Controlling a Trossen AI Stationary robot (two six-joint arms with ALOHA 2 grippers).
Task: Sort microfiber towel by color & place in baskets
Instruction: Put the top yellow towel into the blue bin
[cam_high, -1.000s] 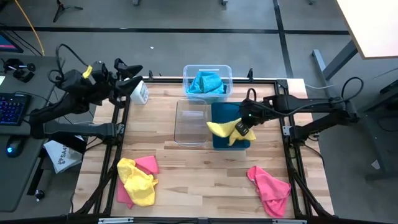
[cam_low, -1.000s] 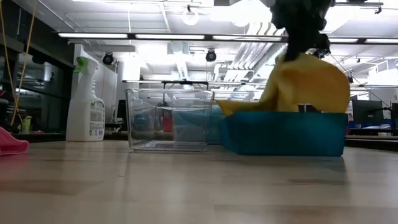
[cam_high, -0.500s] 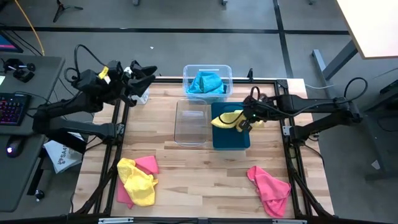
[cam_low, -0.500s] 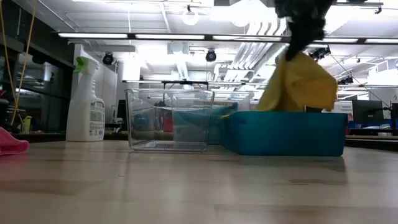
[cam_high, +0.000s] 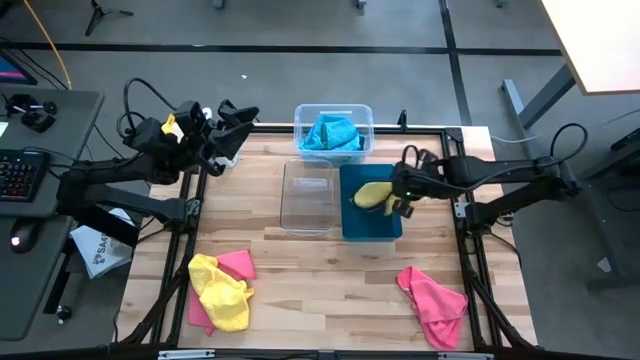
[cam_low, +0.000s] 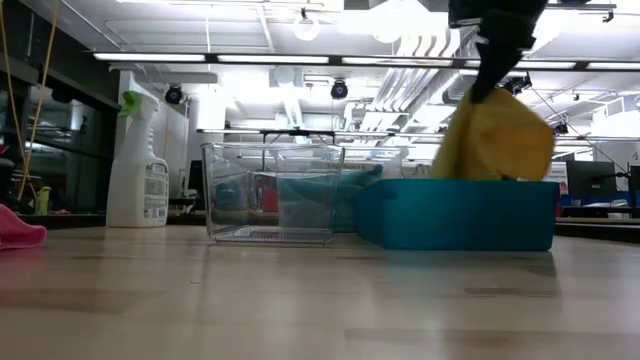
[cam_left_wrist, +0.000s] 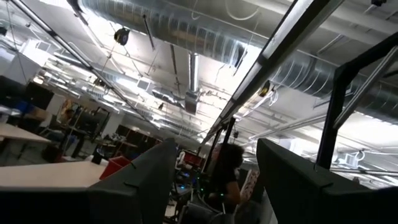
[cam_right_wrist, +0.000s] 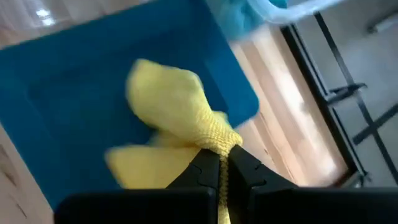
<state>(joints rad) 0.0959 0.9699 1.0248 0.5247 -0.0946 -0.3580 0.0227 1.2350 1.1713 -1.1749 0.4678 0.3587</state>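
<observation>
Two arms show from above: I see the right gripper (cam_high: 398, 197), jaws clamped on a crumpled yellow microfiber towel (cam_high: 372, 195), over the opaque teal-blue plastic basket (cam_high: 370, 228). Low view crops that arm. My left gripper (cam_high: 238, 122), jaws wide and empty, points off the table (cam_high: 330, 285).

Grey floor (cam_high: 300, 25) all round, crossed by dark seams. A pale wooden tabletop (cam_high: 330, 290) sits inside a black frame. Off to one side, a dark desk (cam_high: 30, 200) carries a keyboard (cam_high: 12, 176). Overhead, long strip lights (cam_low: 200, 57) glow on a white ceiling, with silver ducting (cam_left_wrist: 186, 31) running across. Far back, a person (cam_left_wrist: 225, 171) sits among desks.
</observation>
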